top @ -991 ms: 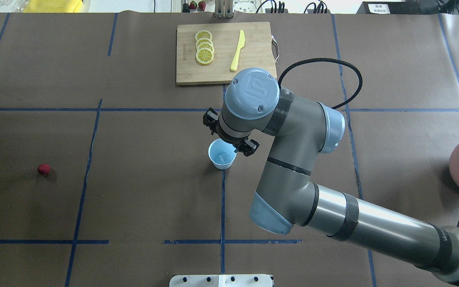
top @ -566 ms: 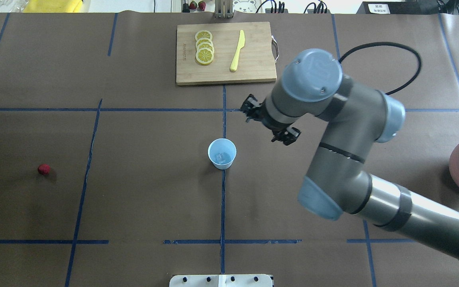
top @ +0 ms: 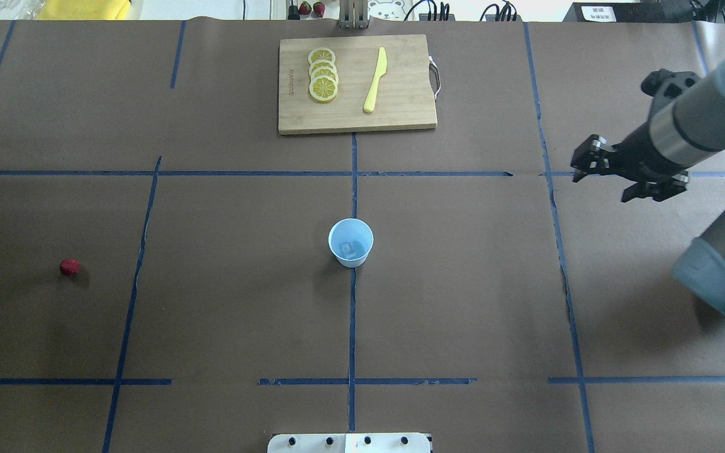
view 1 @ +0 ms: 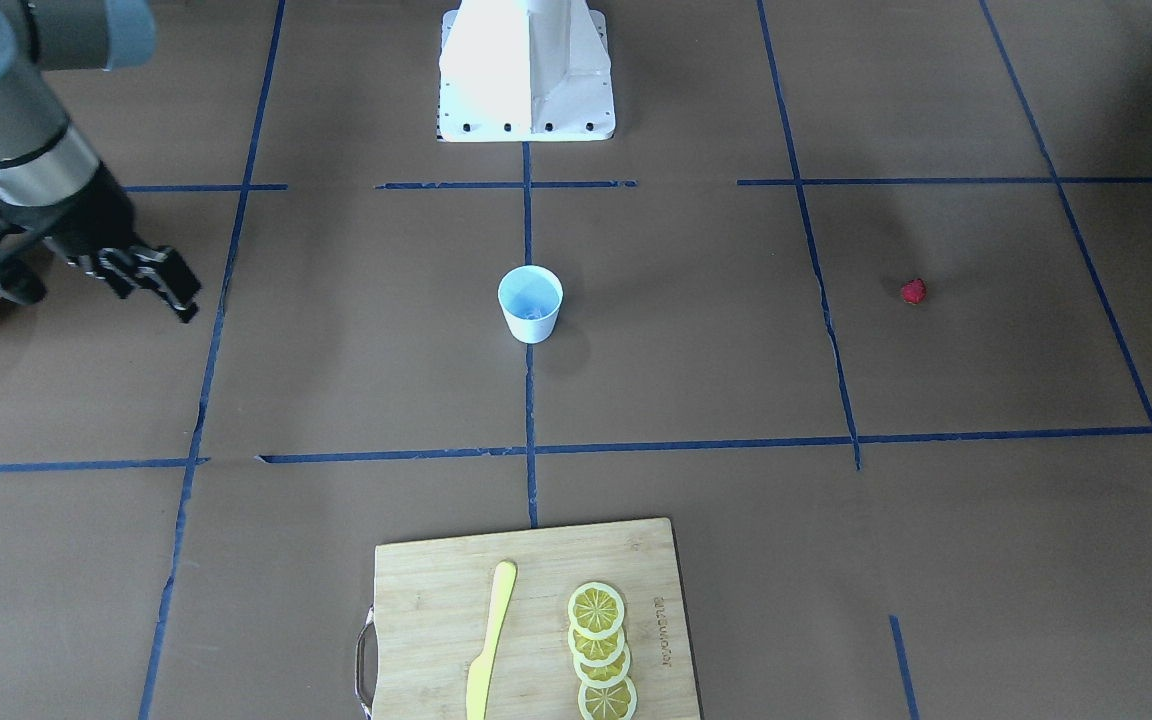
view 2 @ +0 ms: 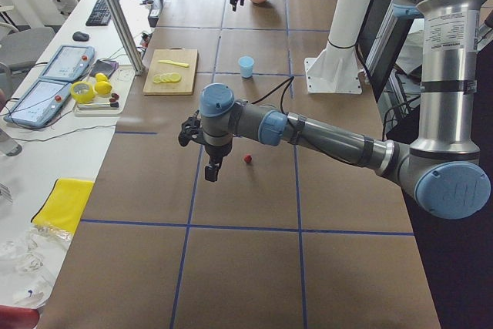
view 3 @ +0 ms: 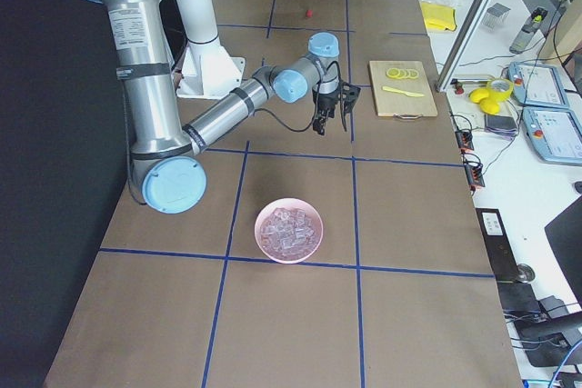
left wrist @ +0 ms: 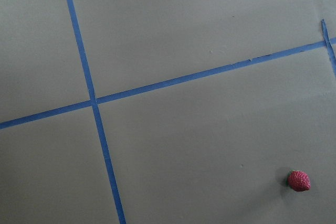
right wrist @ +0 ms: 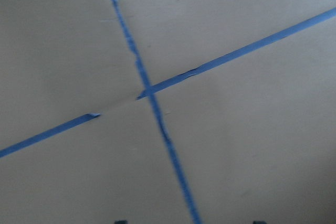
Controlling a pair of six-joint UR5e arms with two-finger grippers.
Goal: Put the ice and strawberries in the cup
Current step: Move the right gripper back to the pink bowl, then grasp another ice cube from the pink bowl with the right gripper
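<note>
The strawberry lies below the nearer left end effector, whose opening I cannot tell, offset toward the cup; the right end effector stands apart, empty.

One right arm, upper section dropped upright from the shoulder to a low elbow, forearm run out from there on its own side, wrist folded over at the end. One right gripper, pointed downward, jaws stood wide apart. One left arm, likewise upright to a low elbow, forearm stretched far out and nearly level, wrist joints bent at the tip. One left gripper, hung straight down beneath its wrist; whether its jaws were parted could not be made out from where I stood. Both arms well apart.
</note>
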